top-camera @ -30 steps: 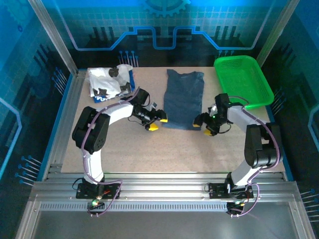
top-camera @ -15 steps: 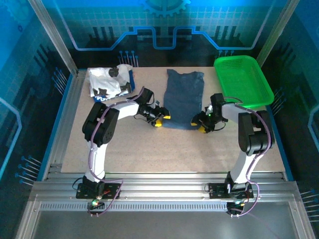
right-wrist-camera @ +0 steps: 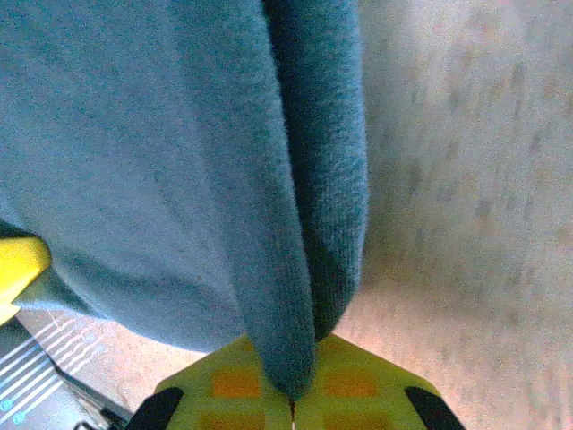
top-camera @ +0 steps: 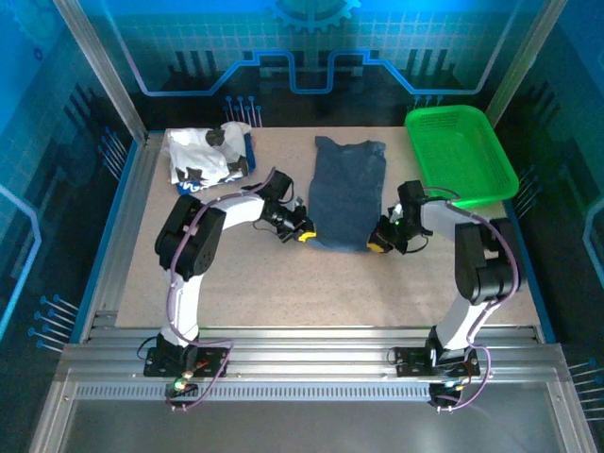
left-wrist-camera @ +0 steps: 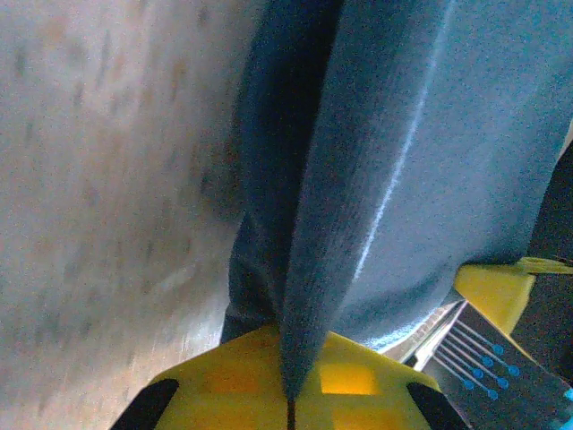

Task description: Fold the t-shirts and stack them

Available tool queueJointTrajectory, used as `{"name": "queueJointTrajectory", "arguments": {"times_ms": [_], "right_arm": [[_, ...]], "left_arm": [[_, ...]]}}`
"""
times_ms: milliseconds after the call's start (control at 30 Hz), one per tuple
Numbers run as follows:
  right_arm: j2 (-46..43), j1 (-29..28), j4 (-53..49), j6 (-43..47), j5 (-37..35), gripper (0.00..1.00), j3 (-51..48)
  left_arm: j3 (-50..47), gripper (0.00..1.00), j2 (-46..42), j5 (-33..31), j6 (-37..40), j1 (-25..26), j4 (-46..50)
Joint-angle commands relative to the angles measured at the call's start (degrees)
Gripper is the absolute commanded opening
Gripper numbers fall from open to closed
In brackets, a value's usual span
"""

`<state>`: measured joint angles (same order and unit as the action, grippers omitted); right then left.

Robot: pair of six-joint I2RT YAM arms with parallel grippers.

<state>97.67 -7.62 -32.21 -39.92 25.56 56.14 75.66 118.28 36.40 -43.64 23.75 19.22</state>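
"Both arms have slid in on the slate-blue shirt (top-camera: pixel 347 193) since a second ago. The left jaws and the right jaws stood apart then, and now each is clamped on its near hem, one at each corner."

"Where does it lie?"

"Mid-worktop (top-camera: pixel 283 283), laid lengthwise away from the arms, the far end up towards the back wall. From the left wrist, a ridge of the blue cloth (left-wrist-camera: pixel 403 179) runs straight down into the seam between the yellow fingertips (left-wrist-camera: pixel 233 381). The right wrist shows the same: cloth (right-wrist-camera: pixel 134 134) pinched where the yellow fingertips (right-wrist-camera: pixel 237 383) meet."

"And the other one?"

"The white printed shirt (top-camera: pixel 203 156) sits crumpled at the far left corner, well apart from the blue one, with neither arm on it. The green basket (top-camera: pixel 462 151) stands at the far right, just beyond the right arm (top-camera: pixel 453 222)."
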Motion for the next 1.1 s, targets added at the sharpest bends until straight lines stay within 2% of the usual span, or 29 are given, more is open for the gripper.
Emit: {"name": "queueJointTrajectory", "arguments": {"times_ms": [0,267,433,700,1067], "right_arm": [[-6.6,-2.7,-6.2,-1.8,-0.7,0.00,-3.6],[-21.5,-13.2,-12.4,-11.3,-1.5,0.00,-11.8],[-28.6,-12.4,-19.1,-12.1,-3.7,0.00,-9.1],[-27.3,-11.1,-21.4,-10.6,-3.7,0.00,-3.4],[-20.0,-3.4,-27.0,-2.2,-3.0,0.00,11.2]], "left_arm": [[-5.2,0.05,-6.7,0.7,1.3,-0.2,3.4],[-15.1,0.04,-18.4,4.1,1.1,1.1,6.9],[-14.3,0.04,-22.5,7.5,-0.6,1.7,9.4],[-2.9,0.02,-18.5,10.1,3.3,1.0,18.3],[14.2,0.00,-10.3,13.5,4.4,-1.9,23.1]]}}
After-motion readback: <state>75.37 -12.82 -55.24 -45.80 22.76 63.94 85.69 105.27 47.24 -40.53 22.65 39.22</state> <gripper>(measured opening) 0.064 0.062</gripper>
